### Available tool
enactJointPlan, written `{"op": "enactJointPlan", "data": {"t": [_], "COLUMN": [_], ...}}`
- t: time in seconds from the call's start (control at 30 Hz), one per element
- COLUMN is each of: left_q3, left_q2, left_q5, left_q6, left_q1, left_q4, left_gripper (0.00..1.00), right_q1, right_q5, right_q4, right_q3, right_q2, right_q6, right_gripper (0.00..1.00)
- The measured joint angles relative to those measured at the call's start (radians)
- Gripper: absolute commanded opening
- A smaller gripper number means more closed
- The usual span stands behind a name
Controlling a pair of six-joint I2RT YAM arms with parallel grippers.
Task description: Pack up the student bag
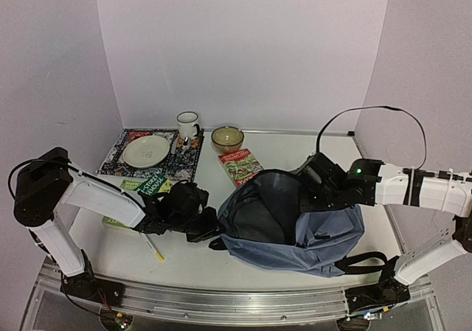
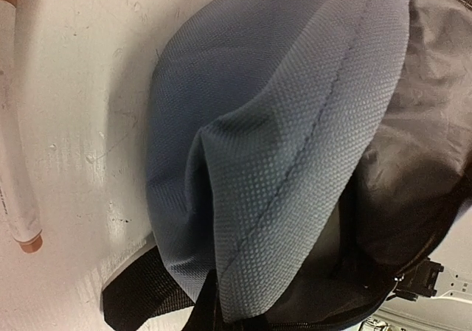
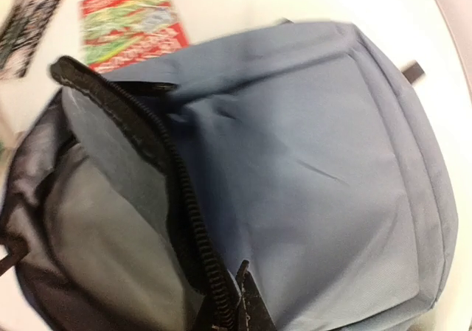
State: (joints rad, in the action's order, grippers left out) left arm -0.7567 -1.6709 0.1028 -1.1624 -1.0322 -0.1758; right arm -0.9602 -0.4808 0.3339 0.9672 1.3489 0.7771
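From above, the student bag (image 1: 295, 224) lies open-mouthed, centre-right on the table (image 1: 310, 150), the left gripper (image 1: 205, 231) closed on its left edge and the right gripper (image 1: 318, 197) closed on the right rim. The left wrist view shows only folded fabric, so that pinch is probably shallow. The right wrist view shows the zipper edge (image 3: 184, 213) caught thinly; a hard pull could free it and collapse the mouth.

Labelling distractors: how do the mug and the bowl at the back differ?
The mug is white, tall, with a handle; the bowl is amber-brown, low, wide, no handle. The mug stands on the patterned mat; the bowl sits on bare table beside it. Both stand upright beyond the bag.
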Motion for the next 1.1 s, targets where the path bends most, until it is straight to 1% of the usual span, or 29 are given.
{"op": "enactJointPlan", "data": {"t": [0.2,0.33,0.4,0.47,0.57,0.6,0.7,0.77,0.87,0.9,1.0,1.1], "left_q3": [0.0,0.008,0.022,0.037,0.053,0.057,0.079,0.094,0.101,0.105,0.14,0.211], "left_q2": [-0.017,-0.012,0.001,0.019,0.041,0.048,0.081,0.117,0.179,0.202,0.295,0.402], "left_q5": [0.0,-0.006,-0.014,-0.027,-0.045,-0.051,-0.069,-0.089,-0.119,-0.128,-0.145,-0.162], "left_q6": [-0.014,-0.017,-0.018,-0.021,-0.026,-0.026,-0.026,-0.035,-0.033,-0.034,-0.044,-0.06], "left_q1": [-0.008,-0.008,-0.009,-0.011,-0.01,-0.011,-0.009,-0.007,0.007,0.016,0.068,0.133], "left_q4": [-0.017,-0.023,-0.031,-0.035,-0.035,-0.034,-0.031,-0.017,0.031,0.045,0.074,0.097], "left_gripper": [0.01,0.07,0.13,0.21,0.38,0.45,0.62,0.71,0.8,0.82,0.87,0.92], "right_q1": [0.103,0.141,0.15,0.157,0.161,0.162,0.165,0.166,0.166,0.167,0.168,0.168], "right_q5": [0.001,0.023,0.035,0.051,0.073,0.08,0.093,0.101,0.113,0.12,0.134,0.144], "right_q4": [-0.069,-0.137,-0.17,-0.201,-0.238,-0.252,-0.277,-0.283,-0.29,-0.291,-0.296,-0.302], "right_q3": [-0.174,-0.257,-0.282,-0.291,-0.292,-0.292,-0.292,-0.291,-0.291,-0.291,-0.29,-0.281], "right_q2": [-0.029,-0.033,-0.026,0.008,0.076,0.101,0.139,0.14,0.138,0.134,0.12,0.114], "right_q6": [0.112,0.166,0.182,0.192,0.2,0.201,0.201,0.195,0.178,0.168,0.143,0.123], "right_gripper": [0.0,0.0,0.0,0.0,0.0,0.0,0.05,0.07,0.11,0.12,0.13,0.13]}}
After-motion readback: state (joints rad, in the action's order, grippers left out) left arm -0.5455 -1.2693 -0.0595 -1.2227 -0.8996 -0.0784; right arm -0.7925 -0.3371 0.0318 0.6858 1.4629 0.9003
